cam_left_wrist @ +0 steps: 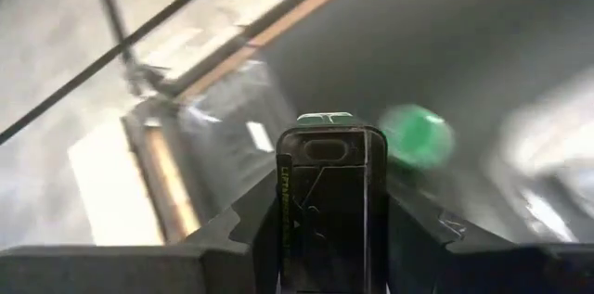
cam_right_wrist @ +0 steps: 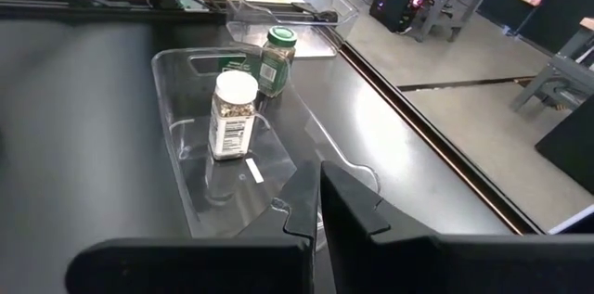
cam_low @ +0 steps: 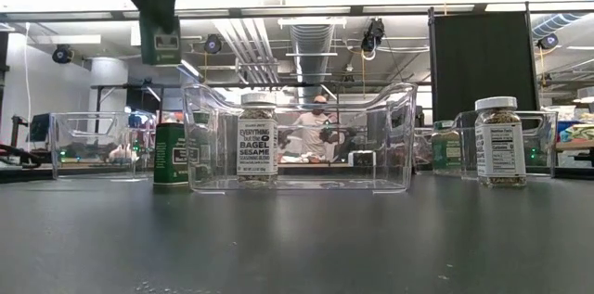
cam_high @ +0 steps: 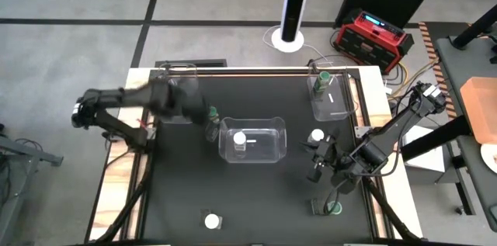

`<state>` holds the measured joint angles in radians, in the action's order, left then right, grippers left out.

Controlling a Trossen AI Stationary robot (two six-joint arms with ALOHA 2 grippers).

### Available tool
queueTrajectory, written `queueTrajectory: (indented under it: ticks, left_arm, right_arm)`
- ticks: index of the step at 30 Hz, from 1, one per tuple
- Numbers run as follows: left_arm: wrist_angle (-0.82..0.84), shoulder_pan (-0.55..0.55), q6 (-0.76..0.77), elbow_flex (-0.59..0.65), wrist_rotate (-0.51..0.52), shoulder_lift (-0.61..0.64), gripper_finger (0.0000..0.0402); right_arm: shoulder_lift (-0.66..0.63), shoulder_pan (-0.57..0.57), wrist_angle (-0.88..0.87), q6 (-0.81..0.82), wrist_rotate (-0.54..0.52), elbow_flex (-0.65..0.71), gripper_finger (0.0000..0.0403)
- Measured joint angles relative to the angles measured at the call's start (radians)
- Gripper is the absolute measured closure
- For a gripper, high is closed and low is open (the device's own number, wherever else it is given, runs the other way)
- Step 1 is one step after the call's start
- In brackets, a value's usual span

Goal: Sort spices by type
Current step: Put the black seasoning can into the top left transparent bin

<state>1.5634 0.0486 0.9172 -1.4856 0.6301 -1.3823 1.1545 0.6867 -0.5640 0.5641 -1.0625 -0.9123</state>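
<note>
One white-lid jar (cam_high: 240, 139) stands in the centre bin (cam_high: 252, 140) and a green-lid jar (cam_high: 321, 81) in the bin at 1 o'clock (cam_high: 332, 97). Jars are left on the table (cam_high: 256, 199): a green one (cam_high: 211, 116) beside the centre bin, white ones at 3 (cam_high: 317, 134) and 7 o'clock (cam_high: 212, 220), another green one at 5 o'clock (cam_high: 334, 209). So sorting is less than half done, I judge. The left pincer (cam_high: 203, 110) hovers by the green jar, state I cannot tell; the right pincer (cam_right_wrist: 320, 203) looks closed, empty. Only the low and right wrist views show the labels.

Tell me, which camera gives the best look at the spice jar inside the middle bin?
The low view: the white-lidded jar faces it, its bagel sesame label readable through the middle bin. The high view shows only its lid; the right wrist view shows it from above; the left wrist view misses it.
</note>
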Motion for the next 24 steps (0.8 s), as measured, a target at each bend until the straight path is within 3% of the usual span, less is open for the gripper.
queueTrajectory:
  ticks: [5, 12, 19, 24]
  left_arm:
    - [-0.139, 0.316, -0.238, 0.055, -0.027, 0.093, 0.0281]
    - [-0.435, 0.704, -0.506, 0.237, -0.289, 0.207, 0.0282]
    - [-0.528, 0.833, -0.611, 0.402, -0.327, 0.181, 0.0283]
    - [-0.578, 0.879, -0.647, 0.440, -0.329, 0.112, 0.0283]
  right_arm:
    - [0.000, 0.000, 0.000, -0.007, 0.007, 0.000, 0.0394]
    - [-0.001, -0.001, 0.000, -0.033, 0.016, 0.000, 0.0394]
    - [-0.006, -0.030, 0.021, -0.045, 0.023, 0.000, 0.0394]
    - [-0.006, -0.074, 0.026, -0.052, 0.042, 0.000, 0.0394]
